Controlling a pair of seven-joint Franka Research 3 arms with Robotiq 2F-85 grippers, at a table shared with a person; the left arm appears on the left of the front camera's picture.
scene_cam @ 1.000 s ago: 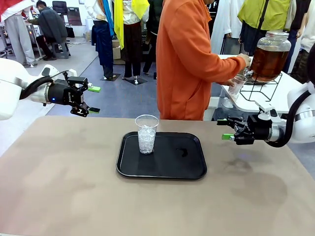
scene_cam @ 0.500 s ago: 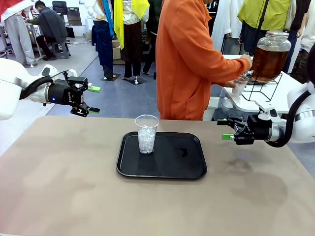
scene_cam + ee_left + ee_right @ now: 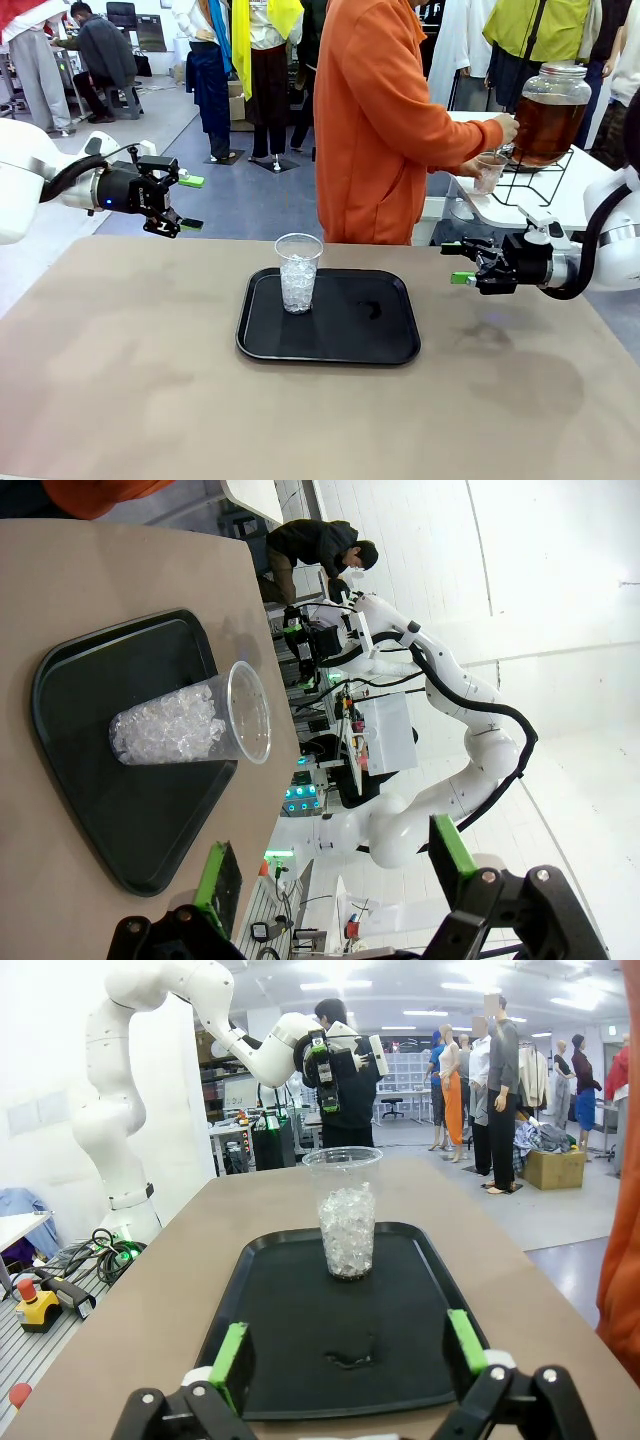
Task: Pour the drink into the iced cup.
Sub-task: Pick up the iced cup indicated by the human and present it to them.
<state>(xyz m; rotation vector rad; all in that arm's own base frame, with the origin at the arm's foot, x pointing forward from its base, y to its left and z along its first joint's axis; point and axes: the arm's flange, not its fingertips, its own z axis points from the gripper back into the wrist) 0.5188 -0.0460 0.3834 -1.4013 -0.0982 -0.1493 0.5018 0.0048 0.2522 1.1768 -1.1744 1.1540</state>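
The iced cup (image 3: 298, 272), a clear plastic cup partly filled with ice, stands upright on the left part of a black tray (image 3: 370, 338). The drink (image 3: 545, 125) is amber liquid in a big glass jar on a wire stand at the far right. A person in an orange top holds a small clear cup (image 3: 489, 172) under the jar's tap, with the other hand on the tap. My left gripper (image 3: 189, 203) hovers open to the left of the tray. My right gripper (image 3: 458, 263) hovers open to its right. Both wrist views show the iced cup (image 3: 190, 723) (image 3: 345, 1215) ahead of open fingers.
The tray (image 3: 300, 1330) lies mid-table with bare tan tabletop all around it. The jar's stand sits on a white side table (image 3: 560, 200) behind my right arm. The person's body stands at the table's far edge, just behind the tray.
The person has raised the small cup a little closer to the tap and shifted slightly away from the jar. Both arms and the iced cup have stayed still.
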